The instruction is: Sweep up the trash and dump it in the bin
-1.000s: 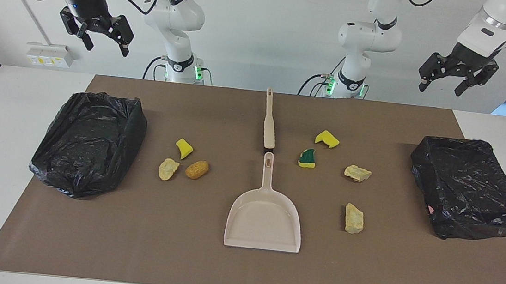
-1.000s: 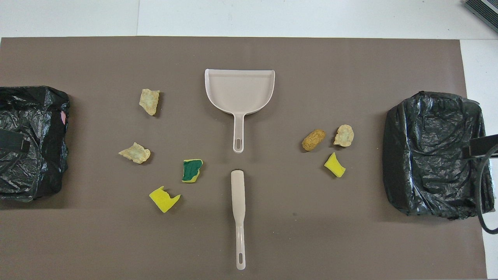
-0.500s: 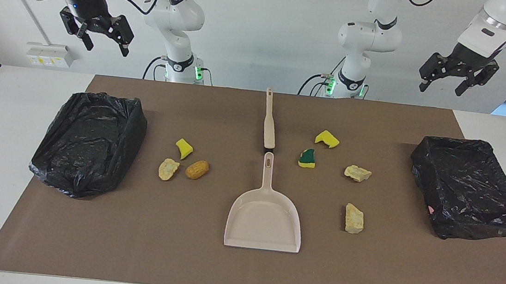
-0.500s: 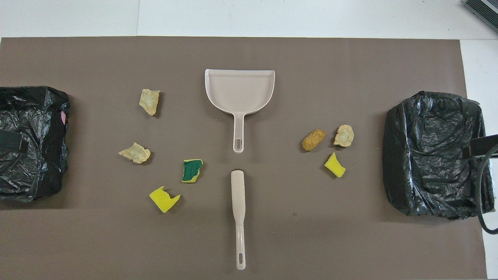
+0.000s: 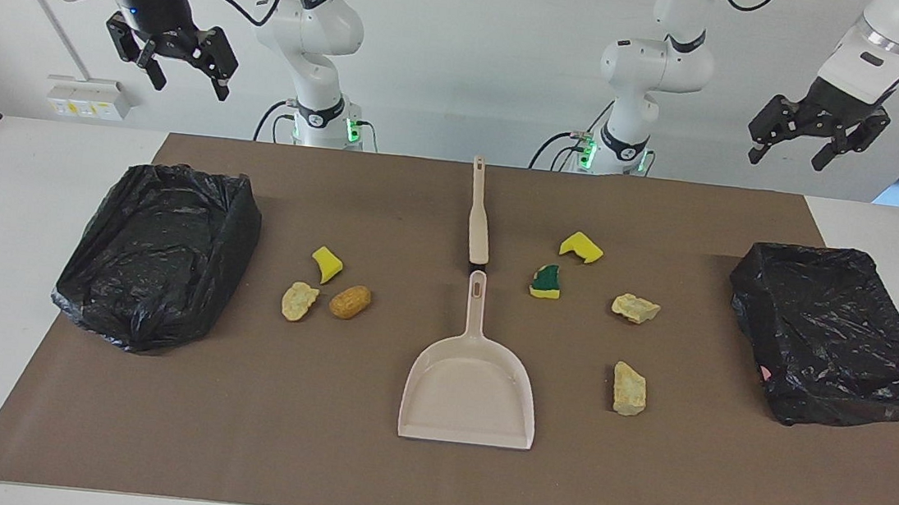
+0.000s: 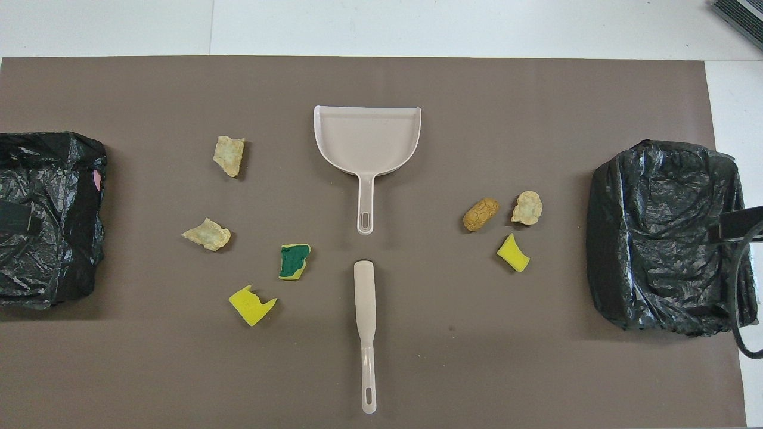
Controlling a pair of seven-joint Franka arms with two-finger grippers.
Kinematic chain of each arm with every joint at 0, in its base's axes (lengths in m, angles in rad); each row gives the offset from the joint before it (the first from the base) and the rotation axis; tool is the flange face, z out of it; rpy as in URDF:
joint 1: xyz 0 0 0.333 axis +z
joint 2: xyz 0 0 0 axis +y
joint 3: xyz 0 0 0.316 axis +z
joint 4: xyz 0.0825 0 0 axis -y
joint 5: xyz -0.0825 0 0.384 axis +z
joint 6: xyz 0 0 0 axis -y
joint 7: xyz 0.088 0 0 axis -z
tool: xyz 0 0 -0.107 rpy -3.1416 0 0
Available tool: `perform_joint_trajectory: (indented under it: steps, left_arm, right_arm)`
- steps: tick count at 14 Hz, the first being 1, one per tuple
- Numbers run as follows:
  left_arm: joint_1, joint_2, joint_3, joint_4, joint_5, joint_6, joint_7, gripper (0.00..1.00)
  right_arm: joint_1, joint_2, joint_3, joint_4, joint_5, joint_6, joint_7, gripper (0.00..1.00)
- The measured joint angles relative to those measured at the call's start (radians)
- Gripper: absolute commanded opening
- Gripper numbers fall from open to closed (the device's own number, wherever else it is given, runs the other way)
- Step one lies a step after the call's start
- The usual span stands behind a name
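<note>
Several trash scraps lie on the brown mat. Toward the left arm's end are a yellow sponge bit (image 5: pixel 581 247), a green-and-yellow sponge (image 5: pixel 546 282) and two beige chunks (image 5: pixel 635 307) (image 5: pixel 629 388). Toward the right arm's end are a yellow bit (image 5: pixel 326 264), a beige chunk (image 5: pixel 299 301) and a brown lump (image 5: pixel 350 301). A beige dustpan (image 5: pixel 469 386) and brush (image 5: pixel 478 222) lie in line at the middle. My right gripper (image 5: pixel 189 85) and left gripper (image 5: pixel 787 160) hang open and empty, high over the right and left ends of the table.
A bin lined with a black bag (image 5: pixel 157 253) stands at the right arm's end of the mat, and another (image 5: pixel 834 331) at the left arm's end. The brush lies nearer to the robots than the dustpan, whose mouth faces away from them.
The left gripper has drifted very slightly toward its end of the table. The right gripper has barely shifted. Nothing on the mat has moved.
</note>
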Motion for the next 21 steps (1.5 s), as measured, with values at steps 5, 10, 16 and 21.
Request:
perform_joint_trajectory:
  steps: [5, 10, 16, 21]
  left_arm:
    - [-0.001, -0.007, -0.006, -0.017, 0.0, 0.001, 0.0, 1.0]
    - [-0.053, -0.059, -0.037, -0.103, -0.005, 0.019, 0.0, 1.0]
    - [-0.328, -0.193, -0.058, -0.454, -0.072, 0.218, -0.193, 1.0]
    - [-0.631, -0.22, -0.069, -0.724, -0.074, 0.488, -0.535, 1.0]
  right_arm:
    - [-0.015, 0.0, -0.005, 0.0, -0.001, 0.0, 0.0, 1.0]
    - [-0.022, -0.006, -0.012, 0.016, -0.001, 0.002, 0.0, 1.0]
    - [-0.008, -0.045, 0.007, -0.073, -0.001, -0.004, -0.007, 1.0]
    - [-0.01, -0.047, 0.006, -0.137, -0.001, 0.003, -0.007, 1.0]
